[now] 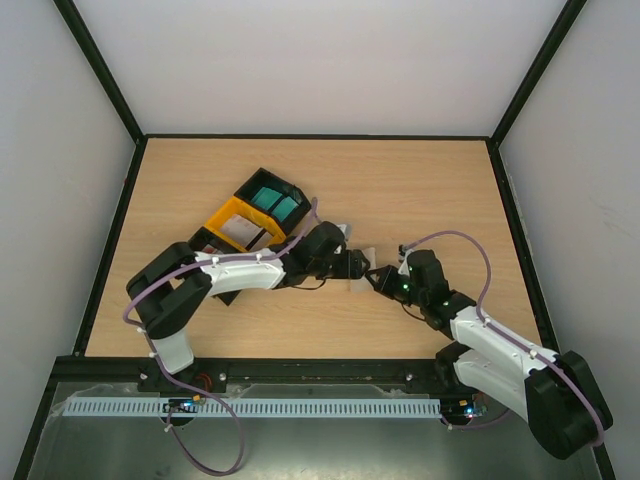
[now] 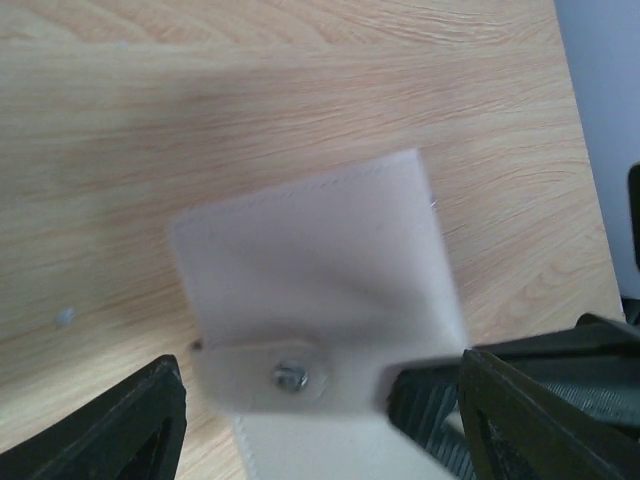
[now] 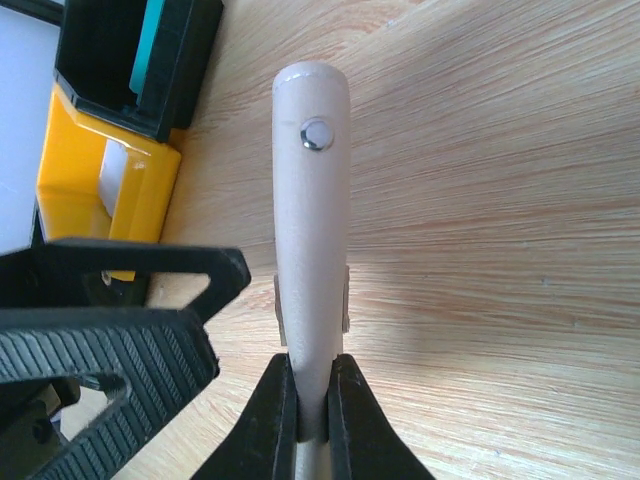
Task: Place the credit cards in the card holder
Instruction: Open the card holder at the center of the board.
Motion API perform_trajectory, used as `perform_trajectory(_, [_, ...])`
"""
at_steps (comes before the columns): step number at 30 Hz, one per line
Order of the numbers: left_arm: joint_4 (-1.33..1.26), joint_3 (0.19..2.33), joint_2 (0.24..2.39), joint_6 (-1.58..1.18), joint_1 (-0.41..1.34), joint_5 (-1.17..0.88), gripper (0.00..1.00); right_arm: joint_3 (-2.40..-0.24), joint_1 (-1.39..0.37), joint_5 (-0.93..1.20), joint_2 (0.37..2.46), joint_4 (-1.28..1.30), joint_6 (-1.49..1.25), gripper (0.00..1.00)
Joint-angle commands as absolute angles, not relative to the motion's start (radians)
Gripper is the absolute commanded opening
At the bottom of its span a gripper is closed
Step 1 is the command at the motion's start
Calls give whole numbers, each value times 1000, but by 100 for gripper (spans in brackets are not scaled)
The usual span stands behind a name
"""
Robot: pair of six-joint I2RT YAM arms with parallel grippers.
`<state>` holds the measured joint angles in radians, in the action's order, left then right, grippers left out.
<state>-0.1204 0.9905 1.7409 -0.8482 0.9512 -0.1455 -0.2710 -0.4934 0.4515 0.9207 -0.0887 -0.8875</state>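
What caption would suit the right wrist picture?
Right gripper pinching the card holder edge-on over a wooden table, trays at left.

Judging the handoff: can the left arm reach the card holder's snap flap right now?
Likely yes: the right gripper pinches only one edge of the card holder, and the jaws of the left gripper stand open either side of its snap flap.
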Motion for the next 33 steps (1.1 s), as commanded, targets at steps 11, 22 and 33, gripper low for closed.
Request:
perform_trajectory(11, [39,1040,1823,-827,979,-61,45,-319,-506,430,901,-75,-882,2])
perform_trajectory(22, [86,1029,1786,-819,977,72,23,-331,-506,409,877,-43,-893,2])
perform_trajectory(33, [90,1025,1766,-820,965,79,18,-332,-506,409,871,-35,-904,2])
